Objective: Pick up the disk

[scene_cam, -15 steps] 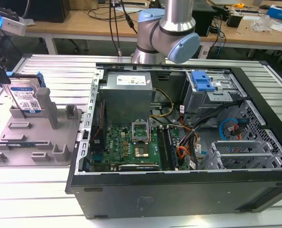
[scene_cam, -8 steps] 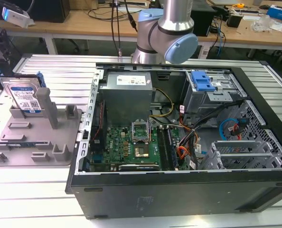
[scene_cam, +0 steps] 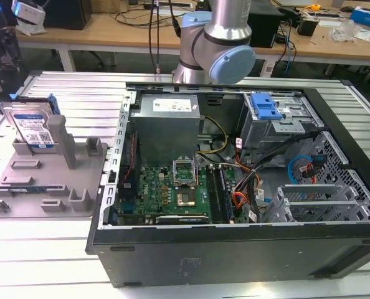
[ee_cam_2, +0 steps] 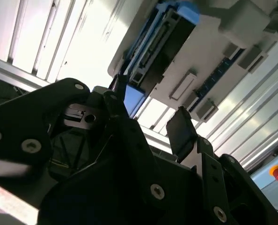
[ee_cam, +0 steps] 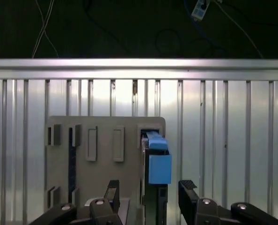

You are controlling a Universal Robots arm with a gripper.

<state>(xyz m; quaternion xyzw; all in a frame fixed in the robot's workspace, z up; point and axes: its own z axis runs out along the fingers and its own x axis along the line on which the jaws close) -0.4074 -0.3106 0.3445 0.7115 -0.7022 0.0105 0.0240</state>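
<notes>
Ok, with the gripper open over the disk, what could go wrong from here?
The disk stands on edge in the grey holder, so an off-centre approach by the open gripper could tip it. A finger might also catch the post beside the disk. The blue side rail may give a slippery grip.

So the disk (ee_cam: 157, 159) stands on edge in a slot of the grey holder (ee_cam: 104, 173), blue rail facing the camera. The gripper (ee_cam: 149, 191) has its black fingers (ee_cam: 188, 191) spread wide, with the disk lined up in the gap. It all sits on a ribbed metal table (ee_cam: 223, 140), cables (ee_cam: 43, 18) in the dark past its edge.
</notes>
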